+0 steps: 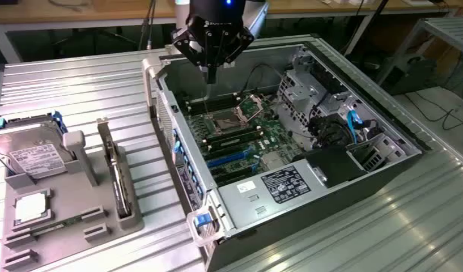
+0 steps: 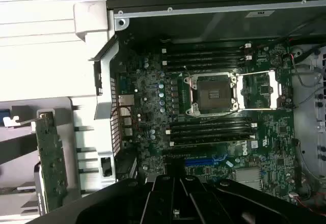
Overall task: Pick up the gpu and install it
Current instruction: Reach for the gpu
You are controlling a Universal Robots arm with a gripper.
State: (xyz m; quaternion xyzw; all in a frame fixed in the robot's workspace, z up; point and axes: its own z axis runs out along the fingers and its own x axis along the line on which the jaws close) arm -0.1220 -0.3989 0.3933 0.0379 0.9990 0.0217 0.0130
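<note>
The gpu (image 1: 113, 170) is a thin dark card standing on edge in a slot of the grey parts holder (image 1: 72, 221), at the exterior view's left. Its silver bracket end points to the far side. In the wrist view the gpu (image 2: 51, 160) shows as a greenish board with its bracket beside the case's outer wall. My gripper (image 1: 210, 76) hangs over the open computer case (image 1: 333, 170), above the motherboard's far part, well apart from the gpu. Its black fingers (image 2: 168, 196) are shut with nothing between them.
The holder also carries a silver hard drive (image 1: 31, 153), a square chip (image 1: 31, 207) and a slim green memory stick (image 1: 54, 228). Inside the case lie the open processor socket (image 2: 214, 94), memory slots and blue card slots (image 1: 231, 157). Ribbed metal tabletop (image 1: 80, 90) surrounds everything.
</note>
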